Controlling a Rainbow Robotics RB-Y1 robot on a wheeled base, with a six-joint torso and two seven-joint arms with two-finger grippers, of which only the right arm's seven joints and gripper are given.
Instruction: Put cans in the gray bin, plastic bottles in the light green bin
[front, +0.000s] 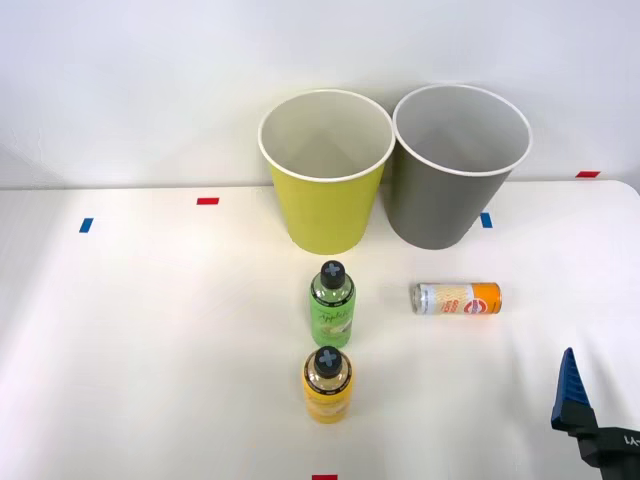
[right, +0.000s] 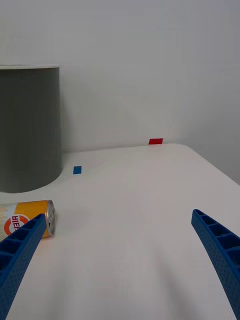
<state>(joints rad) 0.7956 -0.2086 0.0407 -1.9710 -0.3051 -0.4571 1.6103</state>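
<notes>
At upper centre of the front view, the green bin (front: 325, 190) and the gray bin (front: 455, 180) stand upright side by side, just touching or nearly so, mouths open to receive the sorted items. Below the green bin, 2 bottles stand upright in a column on the table (front: 150, 350): the green bottle (front: 331, 306) nearer the bins, the yellow bottle (front: 327, 385) just in front of it. Right of centre, 1 can (front: 456, 298) lies on its side below the gray bin, likely the handiest pick. No red can is on the table. At lower right, the right gripper (right: 120, 260) hovers near the can, its blue fingers (right: 20, 250) spread wide and empty, not lined up with it.
</notes>
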